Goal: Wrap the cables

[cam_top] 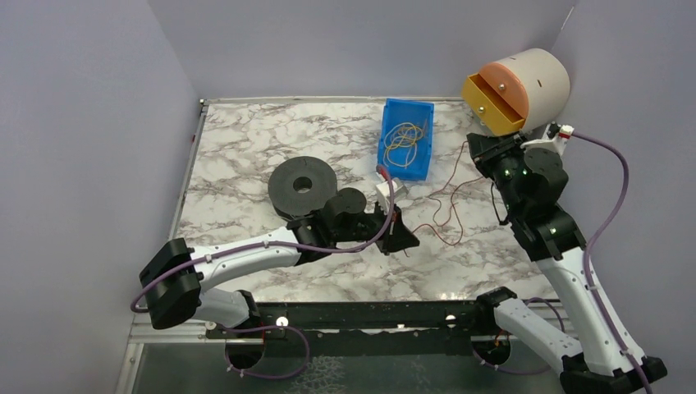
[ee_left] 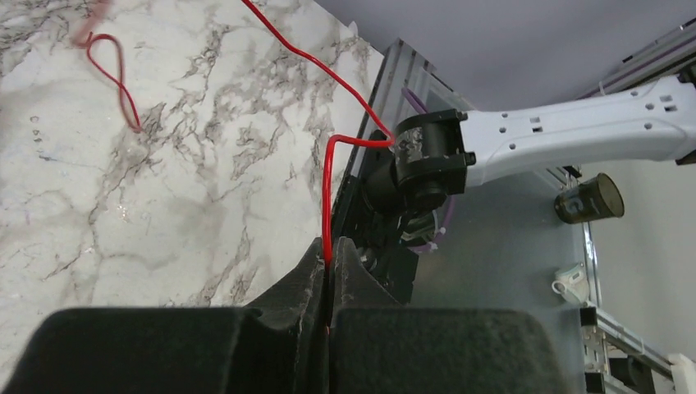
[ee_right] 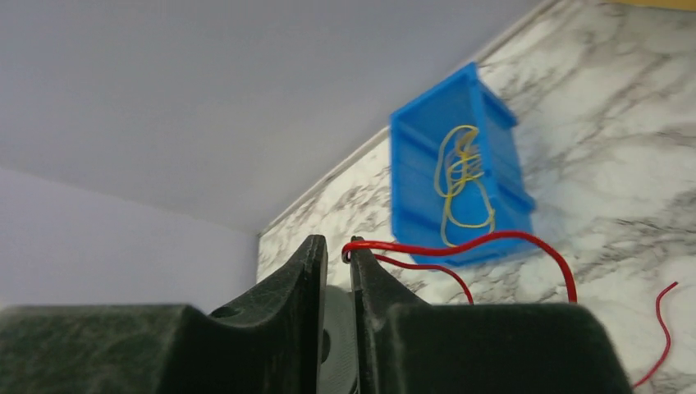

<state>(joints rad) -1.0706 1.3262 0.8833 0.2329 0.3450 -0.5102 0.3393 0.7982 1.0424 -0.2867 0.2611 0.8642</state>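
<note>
- The left gripper [cam_top: 401,237] reaches out over the middle of the marble table [cam_top: 246,148], its jaws pressed together on the red cable [ee_left: 327,197]
- In the left wrist view the cable rises straight out of the closed fingertips, bends sharply sideways, then runs away in a long diagonal across the marble; a further loop of it lies farther off on the table
- The right gripper [cam_top: 478,146] is at the far right of the table, just below a cylinder [cam_top: 538,74] with a yellow drawer [cam_top: 492,103] pulled out of its face
- In the right wrist view its jaws stand slightly apart with a narrow gap between them; the cable touches the tip of one finger [ee_right: 365,271] and arcs off to the side, and I cannot tell whether it is caught or merely draped there
- From above, the cable wanders in loose curves over the marble between the two grippers
- A blue bin [cam_top: 386,131] sits at the far edge of the table between them, with yellow loops [cam_top: 404,135] inside
- A black disc [cam_top: 283,190] with a centre hole lies flat just left of the left gripper's wrist
</note>
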